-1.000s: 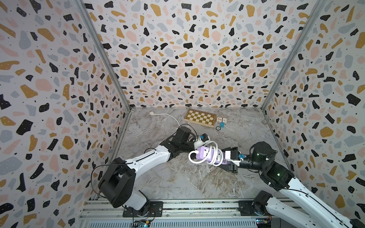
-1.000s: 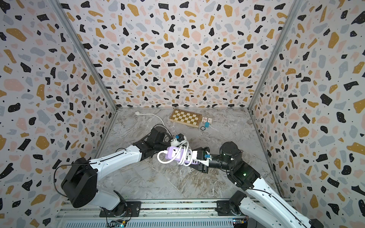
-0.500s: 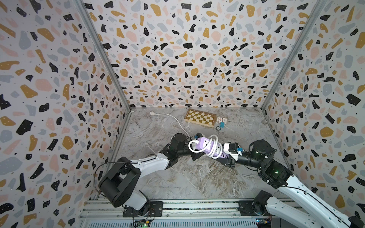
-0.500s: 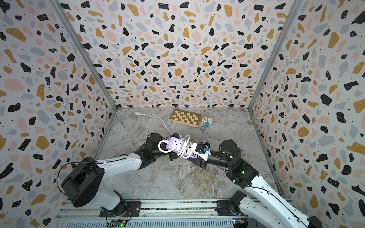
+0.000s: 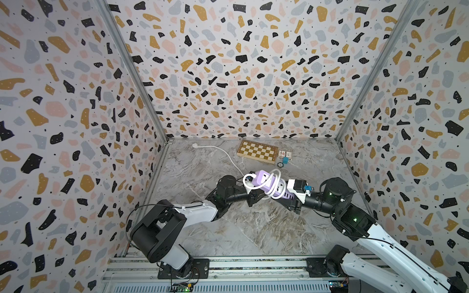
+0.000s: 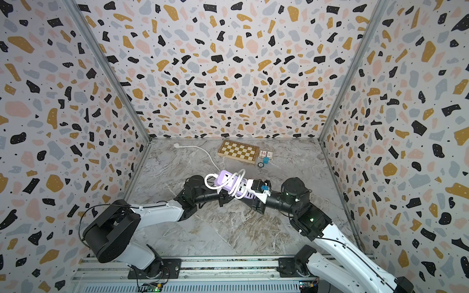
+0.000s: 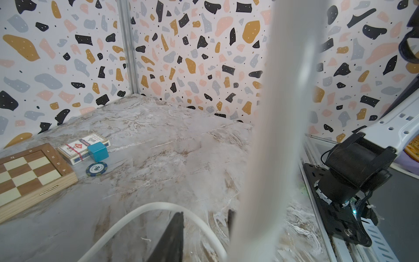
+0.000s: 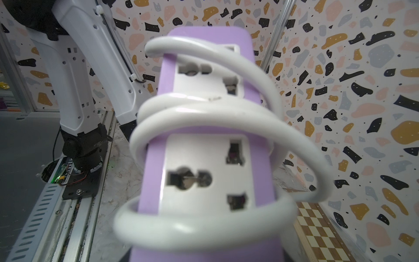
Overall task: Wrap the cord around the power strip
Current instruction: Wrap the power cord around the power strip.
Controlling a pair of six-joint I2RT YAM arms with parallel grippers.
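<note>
- Far back on the grey marble-patterned counter (image 5: 253,228), near the left corner, lies the white plug (image 5: 195,145) of the long white flexible cord (image 5: 223,152). Its slack runs across the counter towards the middle.
- Along the back wall sits a checkered wooden board (image 5: 257,151) with a banded deck of cards (image 5: 284,153) just beside it. A small teal cube (image 5: 285,160) rests against the deck, and a dark round poker chip (image 5: 280,164) lies just in front.
- The lavender-purple plastic power strip (image 5: 266,184) hangs tilted above the counter's middle, sockets up, with several loose cord loops round it.
- The left end effector (image 5: 254,197) sits beneath the strip's free end. A cord loop crosses its black fingers (image 7: 174,236), and a blurred stretch blocks its wrist view, so I can't tell whether it pinches the cord.
- The right end effector (image 5: 291,201) clamps the strip's port end, holding it aloft.
</note>
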